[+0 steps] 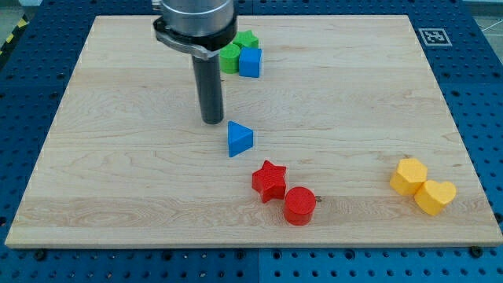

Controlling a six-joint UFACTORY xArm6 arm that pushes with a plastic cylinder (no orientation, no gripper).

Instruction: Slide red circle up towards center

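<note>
The red circle (299, 205) is lying low on the worktop (118, 196), touching the red star (269, 180) at its upper left. My tip (212, 120), a bare rod with no hand, is being held well above it, just beside the blue triangle (240, 138), so a path round beneath the circle is judged necessary.

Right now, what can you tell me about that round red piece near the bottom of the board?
The red circle is a short, squat cylinder with a flat top, matte like plastic, standing upright on the wooden board below its centre. Its upper-left edge sits against the red star, seemingly touching. The blue triangle lies farther up. My tip is well above and to the view's left, not touching it.
</note>
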